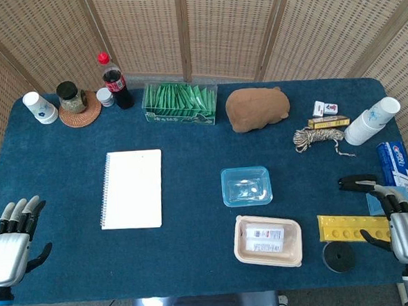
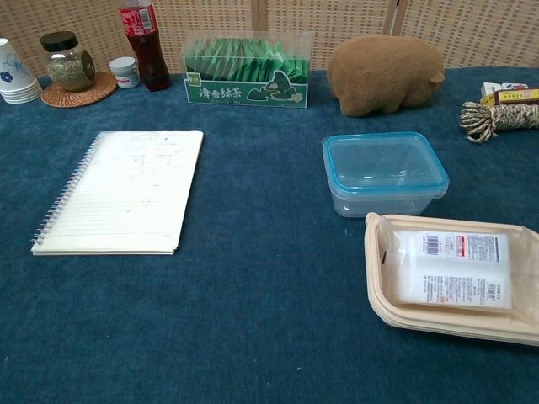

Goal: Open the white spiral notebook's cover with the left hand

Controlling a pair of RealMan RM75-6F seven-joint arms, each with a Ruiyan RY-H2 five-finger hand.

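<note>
Fingers [image 1: 24,209] of left hand [image 1: 9,251] spread, holding nothing, at near-left counter [image 1: 190,265] edge; right hand [image 1: 406,231] likewise empty at near-right; white spiral notebook [image 1: 131,189] flat left of centre, apart from both.

The green tea box [image 2: 246,88] reads "清香绿茶"; other labels are too small to read.

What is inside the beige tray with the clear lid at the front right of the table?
Inside the beige tray with the clear lid lies a white packet with printed labels. The packet covers most of the tray's floor, so what is beneath it cannot be seen.
</note>
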